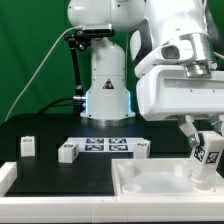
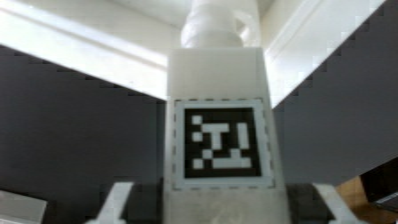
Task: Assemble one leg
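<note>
My gripper (image 1: 201, 140) is shut on a white leg (image 1: 208, 158) at the exterior view's right. The leg's black-and-white tag faces the camera. It hangs slightly tilted over the right part of the large white panel (image 1: 150, 182), its lower end close to the panel; I cannot tell whether they touch. In the wrist view the leg (image 2: 222, 90) fills the middle, tag (image 2: 226, 140) toward the camera, and runs away from my gripper (image 2: 224, 206). A pale finger (image 2: 116, 200) shows on each side of it.
Three more white legs lie on the black table: one (image 1: 28, 146) at the exterior view's left, one (image 1: 68, 152) beside the marker board (image 1: 105, 145), and one (image 1: 141, 148) at the board's other end. The arm's white base (image 1: 107, 80) stands behind.
</note>
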Robot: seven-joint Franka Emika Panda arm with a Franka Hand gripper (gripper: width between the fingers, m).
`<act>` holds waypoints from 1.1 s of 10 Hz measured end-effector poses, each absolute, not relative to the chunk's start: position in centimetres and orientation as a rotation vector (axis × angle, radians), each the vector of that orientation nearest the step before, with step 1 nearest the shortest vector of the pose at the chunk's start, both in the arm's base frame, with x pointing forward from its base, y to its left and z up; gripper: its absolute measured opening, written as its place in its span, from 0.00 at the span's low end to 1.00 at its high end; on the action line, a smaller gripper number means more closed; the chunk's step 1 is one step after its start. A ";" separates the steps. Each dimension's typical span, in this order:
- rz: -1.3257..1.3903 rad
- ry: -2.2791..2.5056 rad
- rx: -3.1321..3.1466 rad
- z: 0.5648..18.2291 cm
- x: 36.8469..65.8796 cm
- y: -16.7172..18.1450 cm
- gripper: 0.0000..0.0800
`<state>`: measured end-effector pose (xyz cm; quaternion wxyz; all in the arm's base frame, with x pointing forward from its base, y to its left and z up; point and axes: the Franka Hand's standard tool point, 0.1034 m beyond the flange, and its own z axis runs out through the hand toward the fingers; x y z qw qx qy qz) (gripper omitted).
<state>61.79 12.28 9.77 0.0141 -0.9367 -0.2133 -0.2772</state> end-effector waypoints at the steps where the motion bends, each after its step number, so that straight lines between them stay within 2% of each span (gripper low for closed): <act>1: -0.881 -0.663 -2.911 9.7 61.9 12.4 0.37; 6: -0.893 -0.669 -2.898 9.0 61.6 13.2 0.37; 11: -0.962 -0.663 -2.888 8.6 61.3 11.9 0.37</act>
